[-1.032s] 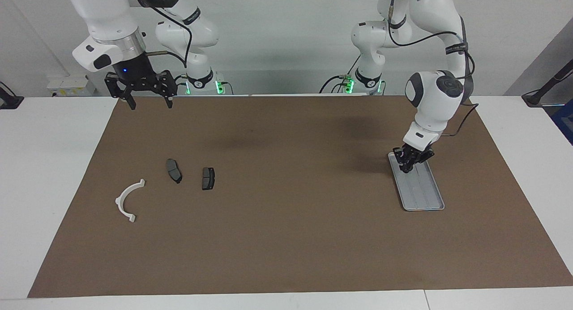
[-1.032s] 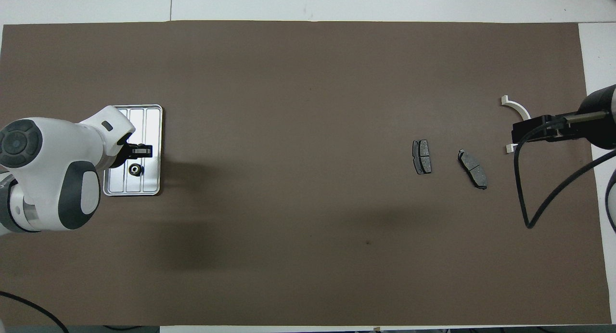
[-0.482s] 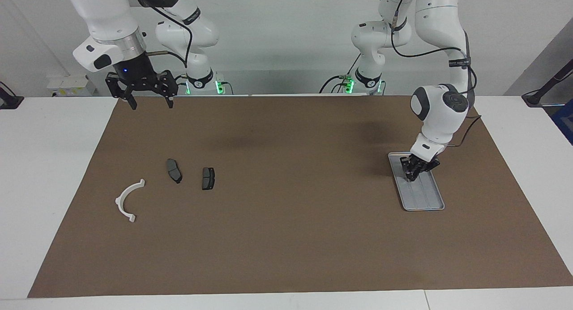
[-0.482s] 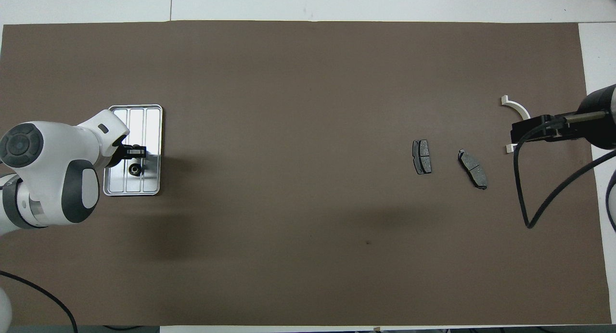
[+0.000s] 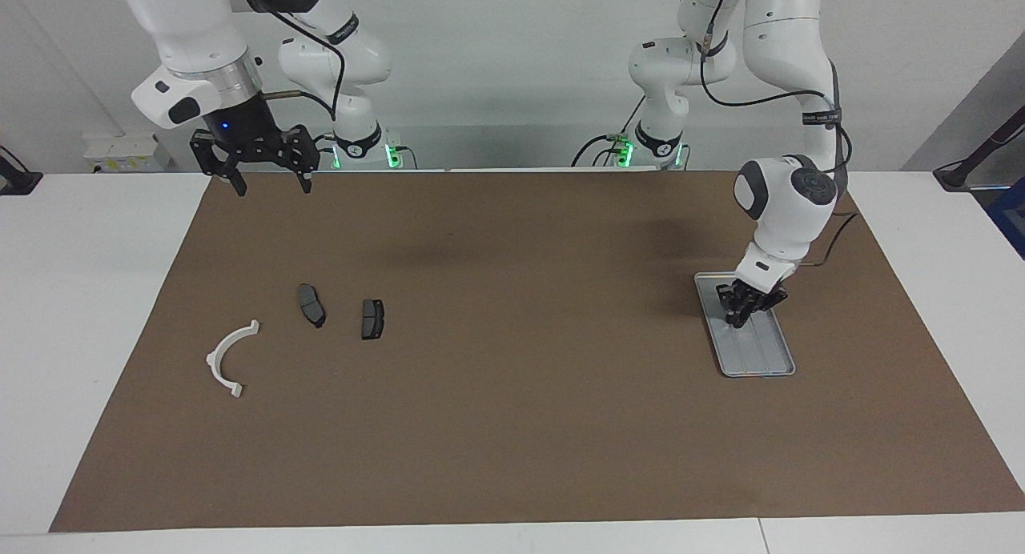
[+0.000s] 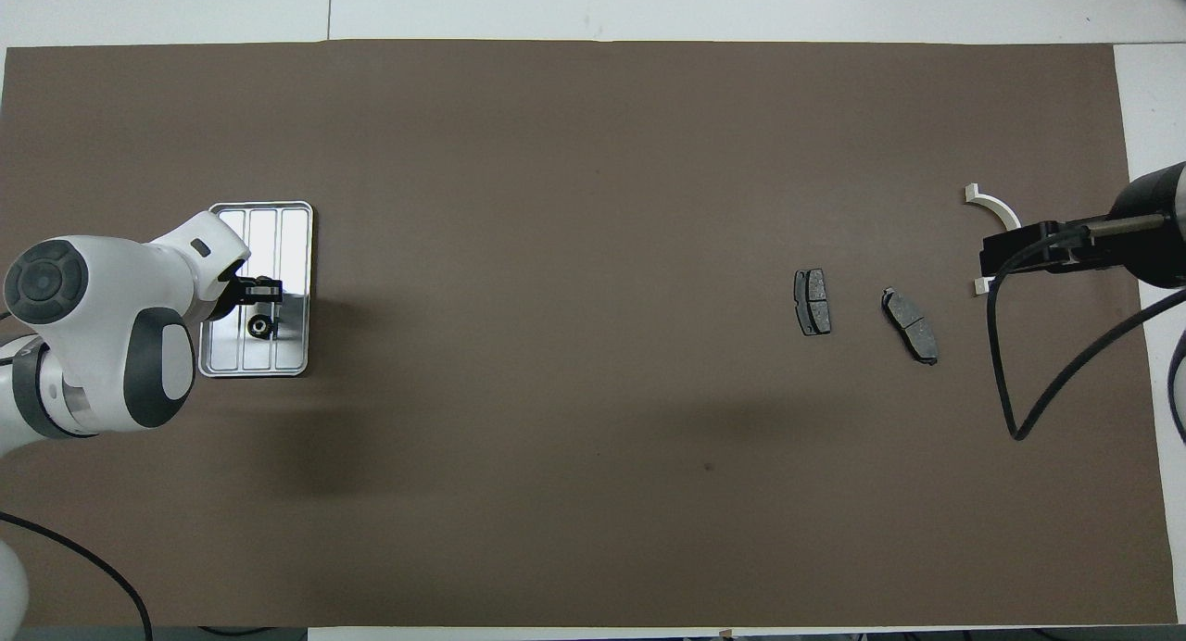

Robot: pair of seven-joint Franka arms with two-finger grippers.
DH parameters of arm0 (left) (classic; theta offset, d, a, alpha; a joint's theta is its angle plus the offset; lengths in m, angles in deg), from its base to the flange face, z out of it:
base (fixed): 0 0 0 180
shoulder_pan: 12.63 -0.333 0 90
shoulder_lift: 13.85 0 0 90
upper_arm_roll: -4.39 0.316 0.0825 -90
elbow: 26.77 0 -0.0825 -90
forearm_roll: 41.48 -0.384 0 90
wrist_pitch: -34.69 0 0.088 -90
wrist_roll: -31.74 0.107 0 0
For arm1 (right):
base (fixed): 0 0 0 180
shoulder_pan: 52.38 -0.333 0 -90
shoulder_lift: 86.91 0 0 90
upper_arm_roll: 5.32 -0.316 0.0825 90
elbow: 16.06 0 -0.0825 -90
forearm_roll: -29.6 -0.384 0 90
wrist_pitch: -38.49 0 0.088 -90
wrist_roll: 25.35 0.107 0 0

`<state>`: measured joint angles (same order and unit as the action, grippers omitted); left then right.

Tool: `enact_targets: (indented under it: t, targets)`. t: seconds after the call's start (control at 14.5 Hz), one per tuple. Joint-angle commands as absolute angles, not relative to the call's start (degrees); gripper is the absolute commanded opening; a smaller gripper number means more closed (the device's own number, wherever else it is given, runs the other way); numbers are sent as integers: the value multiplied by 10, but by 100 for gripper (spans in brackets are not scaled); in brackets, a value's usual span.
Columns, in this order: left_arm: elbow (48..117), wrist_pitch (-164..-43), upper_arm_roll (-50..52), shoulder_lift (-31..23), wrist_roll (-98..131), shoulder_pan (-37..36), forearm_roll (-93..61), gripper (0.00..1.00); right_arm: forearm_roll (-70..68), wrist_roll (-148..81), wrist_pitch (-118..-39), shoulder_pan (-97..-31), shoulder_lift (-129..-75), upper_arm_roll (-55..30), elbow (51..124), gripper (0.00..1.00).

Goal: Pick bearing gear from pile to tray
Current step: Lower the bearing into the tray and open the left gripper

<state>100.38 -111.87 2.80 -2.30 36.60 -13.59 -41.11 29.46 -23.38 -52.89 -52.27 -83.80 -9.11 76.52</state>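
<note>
L gripper [image 5: 741,314]: low over the tray [image 5: 765,358], at its middle; can't tell if jaws are clenched or released. Bearing gear [image 6: 260,325] lies in the tray, just beside the gripper tips, apart from them in the overhead view. Tray sits toward the left arm's end of the brown mat [image 5: 512,426].

R gripper [image 5: 268,178]: jaws spread wide, nothing in them, waiting high over the right arm's end of the mat. Below it, toward the right arm's end: two brake pads [image 5: 311,305] [image 5: 371,319] side by side, white arc bracket [image 5: 228,359] farther from the robots.
</note>
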Motion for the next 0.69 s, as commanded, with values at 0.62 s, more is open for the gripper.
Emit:
enact_targets:
  t: [0.62]
  targets:
    - [949,-997,25,-65,377,-139,-400,94,285,-224,-536,-519,-840,-94,764,100]
